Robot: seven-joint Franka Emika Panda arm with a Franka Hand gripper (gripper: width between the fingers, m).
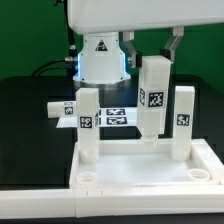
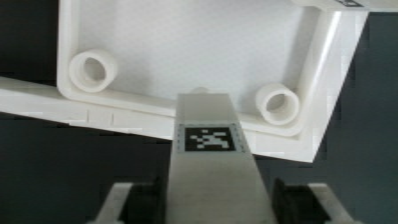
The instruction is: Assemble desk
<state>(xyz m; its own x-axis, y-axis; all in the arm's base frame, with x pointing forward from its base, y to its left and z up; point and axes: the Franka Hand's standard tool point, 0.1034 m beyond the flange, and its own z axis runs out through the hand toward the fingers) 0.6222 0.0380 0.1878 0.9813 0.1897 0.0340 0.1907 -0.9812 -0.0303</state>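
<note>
**Desk leg (image 1: 152,100) clamped in the tool (image 1: 153,62) over the top (image 1: 140,186)**

The tool's fingers (image 2: 299,200) stand partly closed and press on both sides of the leg's upper end. The leg hangs upright with its tag facing the exterior camera. Its lower end hangs above the top's raised rim; it does not touch the surface there. In the wrist view, the leg's tip lies just beside one corner hole (image 2: 276,100).

The top lies rim-up on the black tabletop (image 1: 30,120). Two more legs stand upright at its far corners, one leg (image 1: 88,125) on the exterior view's left and another leg (image 1: 183,120) on its right. The marker board (image 1: 110,118) lies behind them.
</note>
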